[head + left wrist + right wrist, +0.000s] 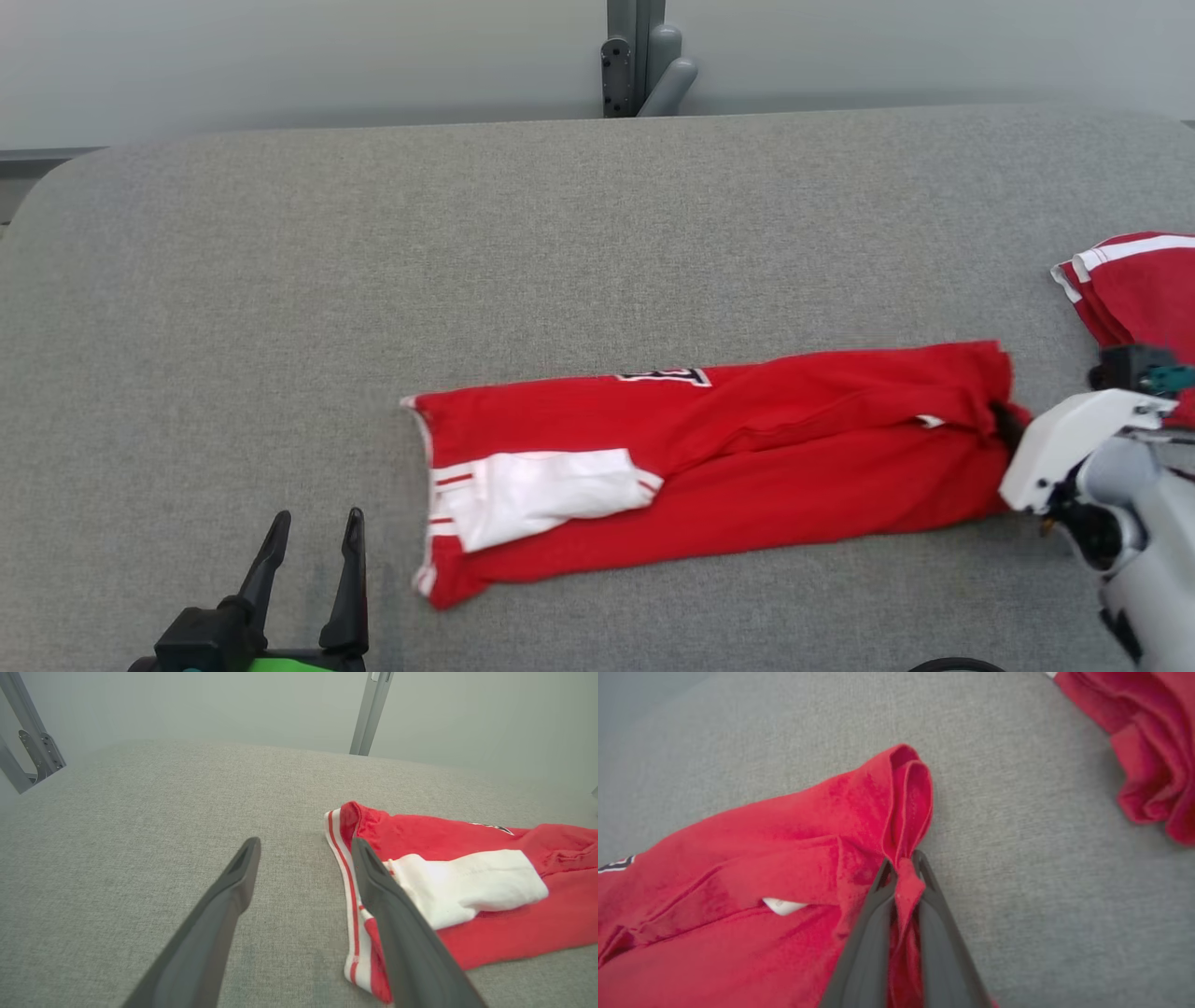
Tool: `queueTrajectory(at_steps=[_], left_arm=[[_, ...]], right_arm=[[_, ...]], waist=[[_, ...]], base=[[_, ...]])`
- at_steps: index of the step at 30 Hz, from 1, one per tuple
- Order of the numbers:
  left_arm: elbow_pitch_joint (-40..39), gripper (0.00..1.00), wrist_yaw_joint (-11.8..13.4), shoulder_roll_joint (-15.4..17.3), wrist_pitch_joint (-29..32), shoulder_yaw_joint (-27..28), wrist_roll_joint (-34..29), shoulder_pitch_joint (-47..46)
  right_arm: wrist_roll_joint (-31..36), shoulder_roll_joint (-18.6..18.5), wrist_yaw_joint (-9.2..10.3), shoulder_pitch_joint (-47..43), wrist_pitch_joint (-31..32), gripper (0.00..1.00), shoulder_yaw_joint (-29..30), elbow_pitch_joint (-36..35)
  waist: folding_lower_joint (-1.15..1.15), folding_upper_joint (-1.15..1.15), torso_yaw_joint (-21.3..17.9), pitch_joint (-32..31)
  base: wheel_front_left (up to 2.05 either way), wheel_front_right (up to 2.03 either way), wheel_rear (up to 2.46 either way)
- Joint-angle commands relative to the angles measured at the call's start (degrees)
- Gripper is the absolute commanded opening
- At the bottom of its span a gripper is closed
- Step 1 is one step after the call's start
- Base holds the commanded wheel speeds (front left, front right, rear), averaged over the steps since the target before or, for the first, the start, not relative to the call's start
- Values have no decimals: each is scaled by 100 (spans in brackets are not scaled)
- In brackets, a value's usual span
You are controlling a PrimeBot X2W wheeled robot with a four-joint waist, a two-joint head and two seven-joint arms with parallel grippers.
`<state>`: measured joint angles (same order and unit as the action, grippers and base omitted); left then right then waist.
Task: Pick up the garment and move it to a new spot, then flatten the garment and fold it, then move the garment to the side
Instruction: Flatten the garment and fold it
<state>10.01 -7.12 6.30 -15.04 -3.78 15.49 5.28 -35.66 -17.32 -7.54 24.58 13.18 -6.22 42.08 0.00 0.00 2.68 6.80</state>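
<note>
The big gray table [280, 280] has a long red shirt [794, 467] lying folded across its middle. A second pile of red clothes [1144, 289] sits at the right edge. The right gripper [903, 863] pinches the shirt's right end tight. The left gripper [317, 518] has its fingers wide apart, near the shirt's left end.

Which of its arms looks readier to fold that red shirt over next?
Right, probably: the right gripper is shut on the red garment at its right end, ready to lift. The left gripper hangs open beside the other end, holding nothing.
</note>
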Motion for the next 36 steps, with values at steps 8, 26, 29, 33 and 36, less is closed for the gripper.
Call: queueTrajectory(at_steps=[8, 26, 29, 33, 36], left_arm=[[109, 100, -39, -108, -16, 7, -57, 163], [174, 100, -41, -269, -17, -171, -213, 88], [191, 100, -42, -272, -17, -221, -207, 31], [219, 100, -42, -262, -17, -215, -207, -6], [239, 100, -42, -265, -17, -215, -210, -22]], right_arm=[[-442, -1258, 11, -66, 189, 0, 520, -168], [276, 408, 7, -846, 431, 0, -1381, -3255], [496, 857, 7, -769, 295, 0, -1619, -2837], [693, 1112, 6, -590, 112, 0, -1805, -2337], [809, 1232, 7, -417, -46, 0, -1880, -2018]], waist=[[0, 0, 131, -128], [0, 0, 297, -26], [0, 0, 370, 5], [0, 0, 440, 30], [0, 0, 463, 44]], base=[[0, 0, 0], [0, 0, 0], [0, 0, 0], [0, 0, 0], [0, 0, 0]])
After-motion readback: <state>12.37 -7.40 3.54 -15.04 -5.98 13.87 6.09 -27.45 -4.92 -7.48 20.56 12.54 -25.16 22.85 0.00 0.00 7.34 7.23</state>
